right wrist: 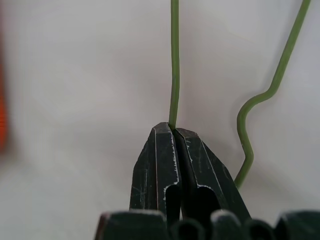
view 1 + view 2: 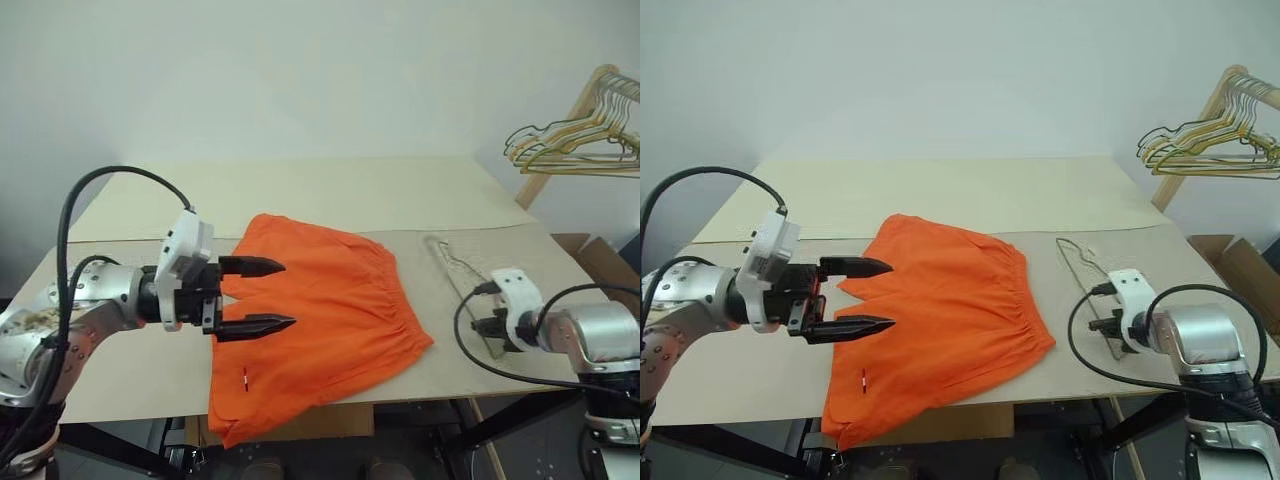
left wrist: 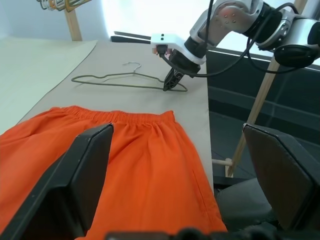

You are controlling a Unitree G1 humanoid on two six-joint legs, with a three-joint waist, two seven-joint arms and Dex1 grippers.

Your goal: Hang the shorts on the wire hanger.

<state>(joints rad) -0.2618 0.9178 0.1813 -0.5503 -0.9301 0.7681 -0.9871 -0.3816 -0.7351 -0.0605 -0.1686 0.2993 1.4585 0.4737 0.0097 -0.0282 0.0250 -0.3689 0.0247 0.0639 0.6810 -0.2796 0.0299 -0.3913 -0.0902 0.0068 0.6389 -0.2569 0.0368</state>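
Note:
The bright orange shorts [image 2: 320, 310] lie flat in the middle of the table, one hem hanging over the near edge. My left gripper [image 2: 262, 296] hovers open over their left part, fingers pointing right, holding nothing. The thin grey-green wire hanger [image 3: 120, 80] lies on the table to the right of the shorts. My right gripper [image 3: 170, 84] is shut on the hanger's near end; in the right wrist view the fingers [image 1: 200, 165] pinch the wire hanger [image 1: 174, 65] between their tips.
A wooden rack with a bunch of gold-toned wire hangers [image 2: 580, 135] stands at the far right, beyond the table. A cardboard box [image 2: 605, 265] sits below it. The table [image 2: 330, 190] has bare surface behind the shorts. Black cables loop from both wrists.

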